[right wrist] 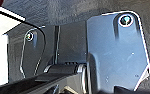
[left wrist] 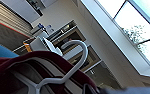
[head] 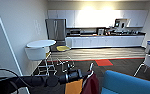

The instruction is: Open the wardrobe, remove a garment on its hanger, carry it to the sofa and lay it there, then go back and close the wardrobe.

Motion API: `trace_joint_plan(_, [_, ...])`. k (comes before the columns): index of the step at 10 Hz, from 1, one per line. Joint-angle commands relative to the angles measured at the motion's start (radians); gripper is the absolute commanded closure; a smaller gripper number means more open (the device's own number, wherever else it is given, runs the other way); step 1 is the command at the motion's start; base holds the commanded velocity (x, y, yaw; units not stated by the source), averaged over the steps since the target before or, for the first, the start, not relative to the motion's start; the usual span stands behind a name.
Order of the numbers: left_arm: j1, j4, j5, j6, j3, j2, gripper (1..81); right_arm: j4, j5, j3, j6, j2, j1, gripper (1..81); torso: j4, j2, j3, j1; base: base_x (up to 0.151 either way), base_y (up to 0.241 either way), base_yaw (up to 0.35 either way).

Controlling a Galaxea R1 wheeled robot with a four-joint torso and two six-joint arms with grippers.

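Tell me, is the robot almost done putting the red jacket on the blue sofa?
Partly. The maroon jacket is already out of the wardrobe, hanging on its thin white hanger from the left arm's gripper. Right now the jacket is being carried, and the big bright blue sofa is just beside it. Laying it down is not yet done, and closing the wardrobe remains.

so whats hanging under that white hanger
The maroon garment hangs from the hanger, beside the blue sofa. Its lower part is cut off by the picture's edge.
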Motion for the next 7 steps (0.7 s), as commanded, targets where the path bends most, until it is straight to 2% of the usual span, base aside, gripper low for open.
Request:
trace_joint_plan(1, [-0.168, 0.041, -0.049, -0.002, 0.042, 0.002, 81.1, 0.002, -0.066, 0.008, 0.000, 0.005, 0.044, 1.0, 0.000, 0.000, 0.000, 0.000, 0.000, 0.000, -0.186])
trace_joint_plan(7, [-0.168, 0.054, -0.049, -0.002, 0.053, -0.002, 81.1, 0.002, -0.066, 0.008, 0.000, 0.005, 0.044, 1.0, 0.000, 0.000, 0.000, 0.000, 0.000, 0.000, -0.187])
